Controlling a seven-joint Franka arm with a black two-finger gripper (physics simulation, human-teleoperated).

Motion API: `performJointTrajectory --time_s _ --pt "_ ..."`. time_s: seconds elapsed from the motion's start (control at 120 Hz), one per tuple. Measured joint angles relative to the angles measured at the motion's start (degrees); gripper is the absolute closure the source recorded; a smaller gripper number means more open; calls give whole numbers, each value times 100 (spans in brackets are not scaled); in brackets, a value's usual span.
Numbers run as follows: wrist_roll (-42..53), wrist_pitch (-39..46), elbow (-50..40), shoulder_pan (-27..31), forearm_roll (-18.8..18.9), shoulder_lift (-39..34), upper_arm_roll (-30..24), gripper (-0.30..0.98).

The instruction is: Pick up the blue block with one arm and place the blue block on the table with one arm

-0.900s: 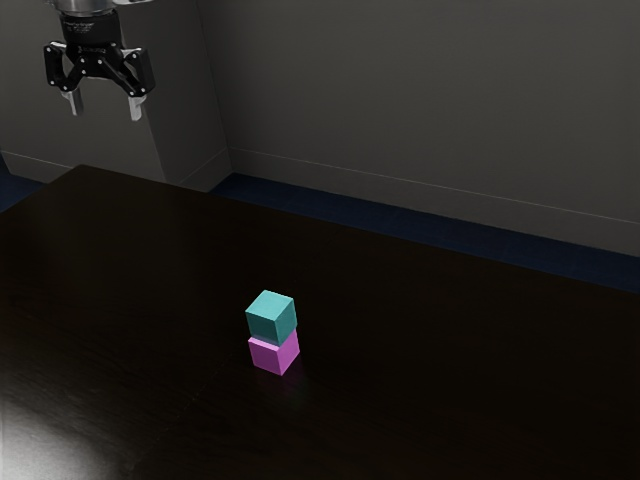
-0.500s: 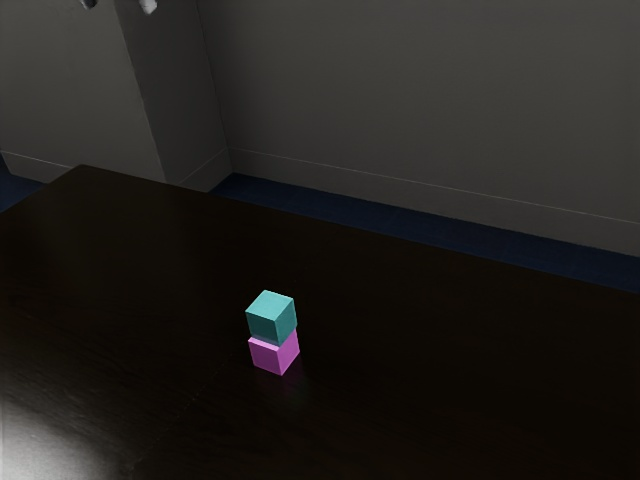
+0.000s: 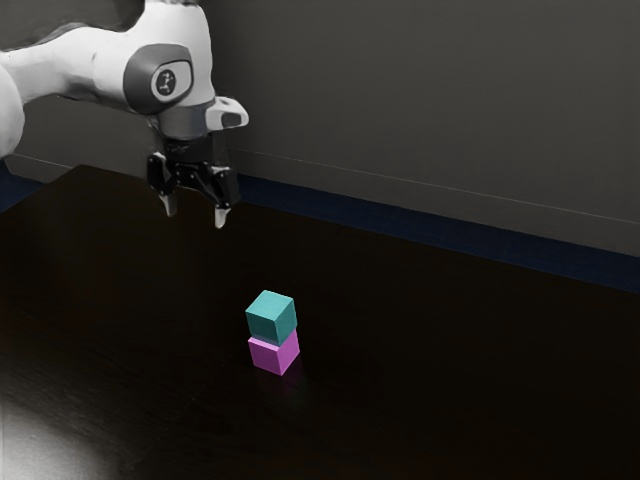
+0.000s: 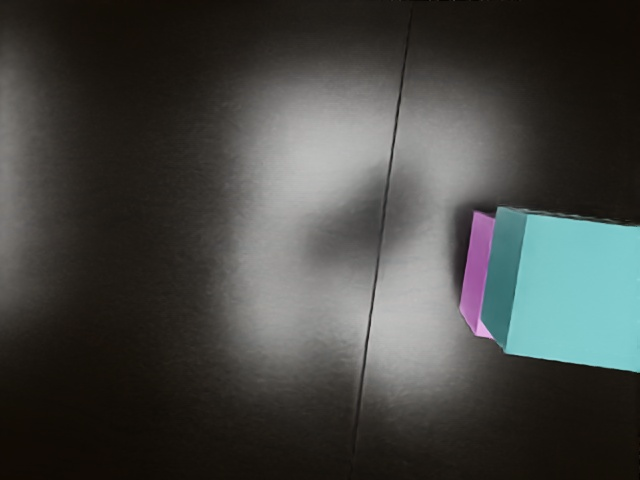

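Exterior view has the pincer (image 3: 196,217) spread open above the tabletop (image 3: 450,370), apart from the blue block (image 3: 271,312) stacked on the pink block (image 3: 272,356), so it should centre over the upper one, descend squarely and grip that alone

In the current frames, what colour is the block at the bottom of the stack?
Pink-purple; the bottom block shows best in the exterior view.

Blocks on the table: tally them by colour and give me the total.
Blue (teal): 1, the upper block, stacked on the other
Pink: 1, the lower block, resting on the table
Total: 2 blocks
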Motion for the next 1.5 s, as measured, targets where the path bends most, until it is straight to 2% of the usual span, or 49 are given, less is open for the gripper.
performJointTrajectory --time_s 0.125,0.233,0.367,0.483,0.733,1.0,1.233,1.5 --pt "143 867 -77 -116 -401 875 -77 0" --pt "246 1428 -82 -123 -661 1251 -121 0" --pt "245 2098 -378 -129 -900 1336 -311 0" --pt "268 2482 -850 -125 -1015 1123 -380 0" --pt "608 2874 -1220 -128 -968 903 -552 0" --pt "878 3077 -2101 -129 -895 234 -696 0" --pt "1071 3431 -2060 -112 -665 448 -628 0" --pt "1245 3617 -1862 -102 -666 600 -566 0"
